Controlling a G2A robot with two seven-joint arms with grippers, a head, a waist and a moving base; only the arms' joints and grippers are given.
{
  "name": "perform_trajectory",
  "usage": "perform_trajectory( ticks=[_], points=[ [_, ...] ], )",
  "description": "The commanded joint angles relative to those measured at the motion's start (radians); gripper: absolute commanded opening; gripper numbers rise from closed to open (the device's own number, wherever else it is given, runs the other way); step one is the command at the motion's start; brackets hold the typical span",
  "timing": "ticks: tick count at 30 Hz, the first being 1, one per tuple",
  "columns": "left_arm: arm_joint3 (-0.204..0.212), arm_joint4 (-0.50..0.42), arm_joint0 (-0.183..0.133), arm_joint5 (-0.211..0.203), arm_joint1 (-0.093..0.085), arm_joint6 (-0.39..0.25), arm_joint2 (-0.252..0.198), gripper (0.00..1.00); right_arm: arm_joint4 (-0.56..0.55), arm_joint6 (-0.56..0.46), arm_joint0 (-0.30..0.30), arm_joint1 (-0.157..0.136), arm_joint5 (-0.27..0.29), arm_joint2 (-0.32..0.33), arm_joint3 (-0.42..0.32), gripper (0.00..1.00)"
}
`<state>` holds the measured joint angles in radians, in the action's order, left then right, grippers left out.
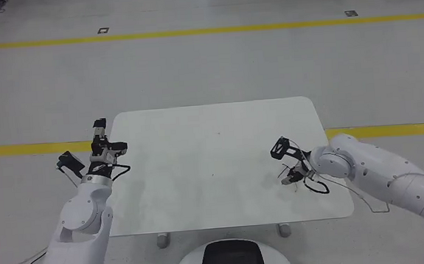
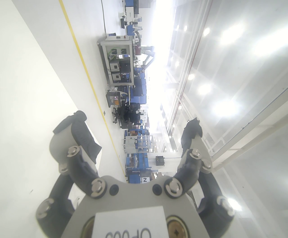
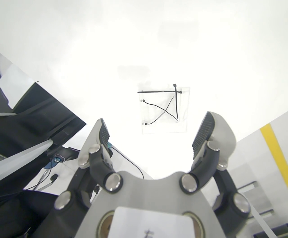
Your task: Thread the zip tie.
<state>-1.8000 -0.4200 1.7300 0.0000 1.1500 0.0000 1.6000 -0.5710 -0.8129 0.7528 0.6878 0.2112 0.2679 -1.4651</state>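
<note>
Black zip ties [image 3: 157, 91] lie crossed in a clear tray [image 3: 164, 128] on the white tabletop [image 1: 214, 169]. The tray sits apart from the right gripper [image 3: 155, 124], which is near the right edge, its fingers spread wide around nothing. At the left edge, the left gripper [image 2: 137, 119] is likewise spread and holds nothing.

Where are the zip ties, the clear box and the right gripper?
zip ties [image 3: 165, 110], right wrist view, where two ties cross.
clear box [image 3: 164, 131], right wrist view, wall facing the gripper.
right gripper [image 3: 155, 117], right wrist view, midway between open fingertips.
</note>
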Motion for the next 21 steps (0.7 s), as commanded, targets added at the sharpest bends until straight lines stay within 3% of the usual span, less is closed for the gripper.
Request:
perform_trajectory(
  ticks=[1, 4, 12, 21],
  points=[
    [0.000, 0.000, 0.000, 0.000, 0.000, 0.000, 0.000, 1.00, 0.004, -0.004, 0.005, 0.008, 0.005, 0.004, 0.019, 1.00],
    [0.000, 0.000, 0.000, 0.000, 0.000, 0.000, 0.000, 1.00, 0.008, -0.006, 0.008, 0.020, 0.039, 0.008, 0.042, 1.00],
    [0.000, 0.000, 0.000, 0.000, 0.000, 0.000, 0.000, 1.00, 0.008, -0.006, 0.008, 0.020, 0.039, 0.008, 0.042, 1.00],
    [0.000, 0.000, 0.000, 0.000, 0.000, 0.000, 0.000, 1.00, -0.043, -0.024, 0.041, 0.011, -0.002, 0.041, 0.014, 1.00]
  ],
)
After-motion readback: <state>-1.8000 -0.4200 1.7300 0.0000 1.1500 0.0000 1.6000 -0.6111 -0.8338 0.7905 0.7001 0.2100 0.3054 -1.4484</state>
